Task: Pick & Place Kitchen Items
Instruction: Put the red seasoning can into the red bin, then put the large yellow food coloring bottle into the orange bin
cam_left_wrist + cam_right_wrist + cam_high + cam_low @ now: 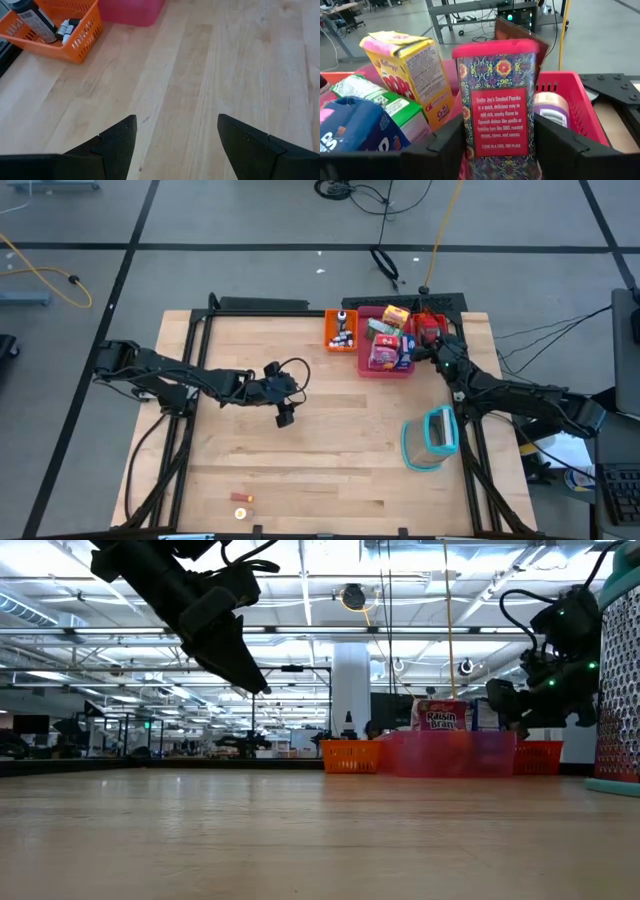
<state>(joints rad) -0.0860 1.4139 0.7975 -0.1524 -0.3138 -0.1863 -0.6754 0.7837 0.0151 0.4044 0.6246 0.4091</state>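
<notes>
Right hand (497, 145) sits over the far-right trays, fingers opening around a red-lidded paprika tin (499, 105), upright between them. Just beside the tin: yellow carton (407, 70), green-white carton (380, 102), blue pack (355, 130); behind it a red tray (575, 95), possibly holding a small round tub. Left hand (175, 145) hangs open and empty above bare tabletop (210, 75), orange tray (75, 42) with dark-capped bottles (32, 17) ahead of it.

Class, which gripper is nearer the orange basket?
Left. The left gripper hangs over bare table, nearer the robot than the orange basket; the right gripper is beside the pink bin, opening around a paprika tin.
</notes>
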